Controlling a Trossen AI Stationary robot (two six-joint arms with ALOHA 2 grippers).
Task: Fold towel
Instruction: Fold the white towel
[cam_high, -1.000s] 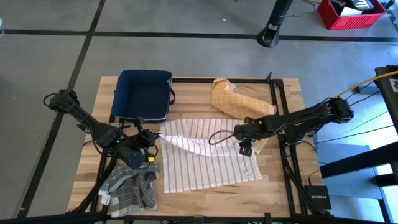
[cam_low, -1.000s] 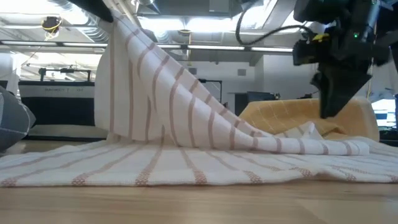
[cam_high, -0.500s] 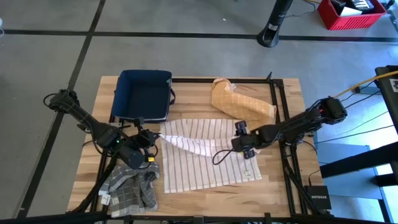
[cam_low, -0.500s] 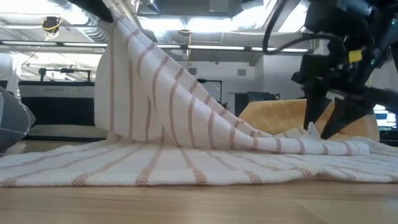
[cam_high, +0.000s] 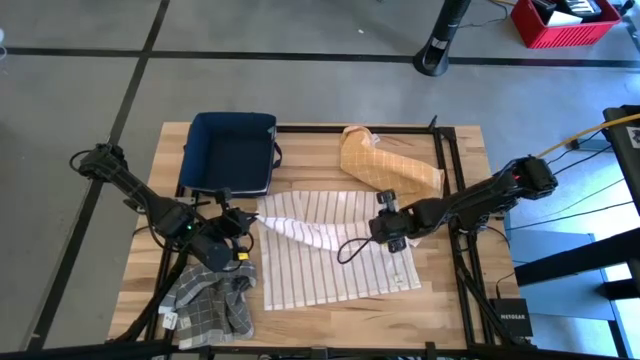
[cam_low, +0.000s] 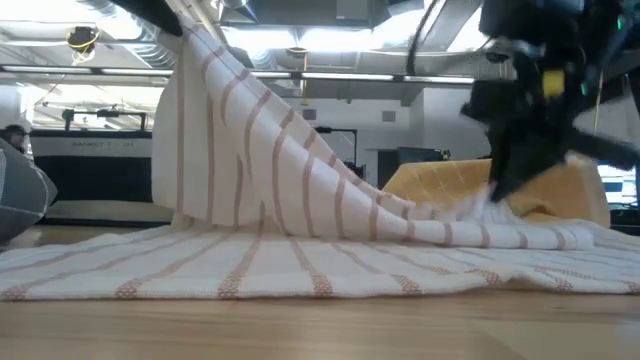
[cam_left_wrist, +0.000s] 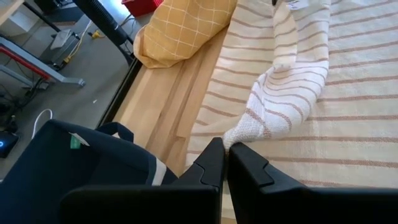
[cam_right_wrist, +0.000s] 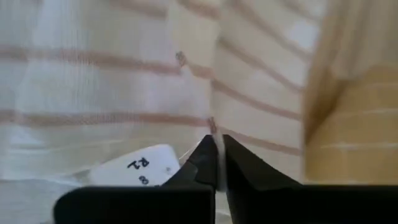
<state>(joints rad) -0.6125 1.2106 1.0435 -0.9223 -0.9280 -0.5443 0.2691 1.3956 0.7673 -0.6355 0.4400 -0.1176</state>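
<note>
Left gripper (cam_high: 243, 222) clamped on striped towel (cam_high: 330, 265) corner mid-table; right gripper (cam_high: 385, 226) pinched on its far-right corner.

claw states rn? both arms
Left claw: shut on a raised corner of the striped towel.
Right claw: shut on the striped towel's far edge, beside the yellow cloth.
</note>
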